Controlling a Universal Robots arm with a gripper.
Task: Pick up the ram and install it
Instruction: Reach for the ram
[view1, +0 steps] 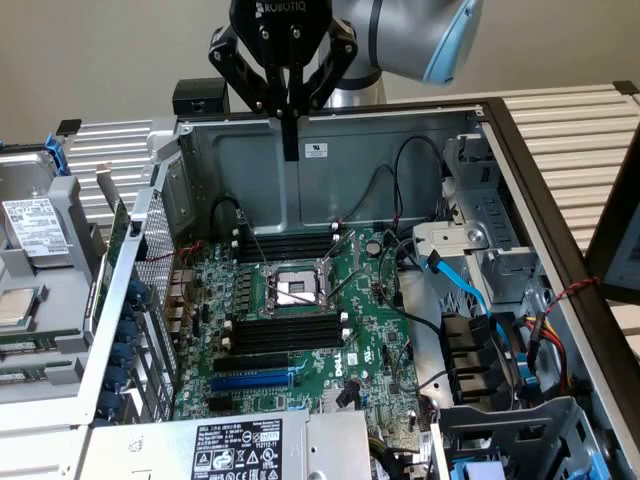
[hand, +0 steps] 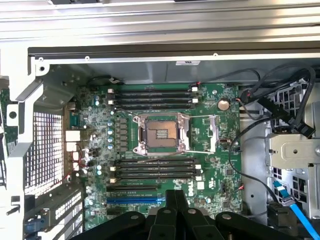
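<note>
My gripper (view1: 290, 150) hangs shut above the open computer case, over the near half of the green motherboard (view1: 370, 330). Its black fingers (hand: 175, 197) are pressed together with nothing visible between them. Below it lie two banks of black empty memory slots (view1: 285, 330) (hand: 152, 167), one on each side of the open processor socket (view1: 295, 290) (hand: 161, 132). Thin green board strips (view1: 25, 347) lie on a grey tray at the exterior view's left edge. I cannot tell whether one of them is the ram.
A blue expansion slot (view1: 250, 381) runs along the near side of the board. Black and blue cables (view1: 465, 285) and a drive cage (view1: 490, 250) crowd the exterior view's right. The case's metal walls (view1: 330, 170) ring the board. A labelled power supply (view1: 235, 445) sits in front.
</note>
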